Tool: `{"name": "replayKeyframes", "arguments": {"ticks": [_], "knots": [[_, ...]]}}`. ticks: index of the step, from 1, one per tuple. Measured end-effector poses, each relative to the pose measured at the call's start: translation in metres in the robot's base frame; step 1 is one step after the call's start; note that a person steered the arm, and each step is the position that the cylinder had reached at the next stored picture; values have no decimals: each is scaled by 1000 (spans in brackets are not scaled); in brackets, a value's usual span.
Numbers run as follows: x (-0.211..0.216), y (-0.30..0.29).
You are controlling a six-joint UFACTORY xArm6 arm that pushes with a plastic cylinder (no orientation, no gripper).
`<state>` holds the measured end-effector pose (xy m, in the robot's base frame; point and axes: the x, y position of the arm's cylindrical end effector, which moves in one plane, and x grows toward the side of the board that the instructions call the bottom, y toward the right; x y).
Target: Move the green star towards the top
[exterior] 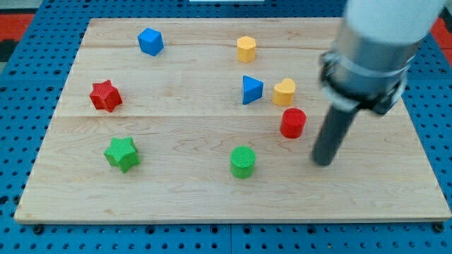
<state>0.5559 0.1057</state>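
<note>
The green star [122, 153] lies on the wooden bench [176, 197] in the near left part, not far from the near edge. My tip [323, 161] rests on the bench far to the right of it, well apart, so nothing touches the star. The arm has no fingers, only the dark rod, so there is no state of open or closed to tell.

Just to the left of my tip, and a little farther back, stands the red cylinder [293, 123]; it is near the rod but not touching. Behind it sits the yellow heart [284, 91], with the blue triangle [251, 89] just beside on its left. The green cylinder [243, 161] stands between the star and my tip, near the front. The red star [105, 95] is behind the green star, the blue cube [150, 41] and the yellow block [246, 49] are at the far side.
</note>
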Motion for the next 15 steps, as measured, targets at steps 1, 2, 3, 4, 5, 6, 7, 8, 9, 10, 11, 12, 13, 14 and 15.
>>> {"name": "replayKeyframes", "arguments": {"ticks": [1,2,3,4,5,6,7,8,9,10,11,12,13,14,15], "knots": [[8,-70],[-6,-96],[-5,-111],[-12,-50],[-42,-29],[-44,-12],[-55,30],[-64,-4],[-63,-24],[-9,-16],[29,-144],[23,-219],[15,-256],[-20,-246],[-29,-246]]}}
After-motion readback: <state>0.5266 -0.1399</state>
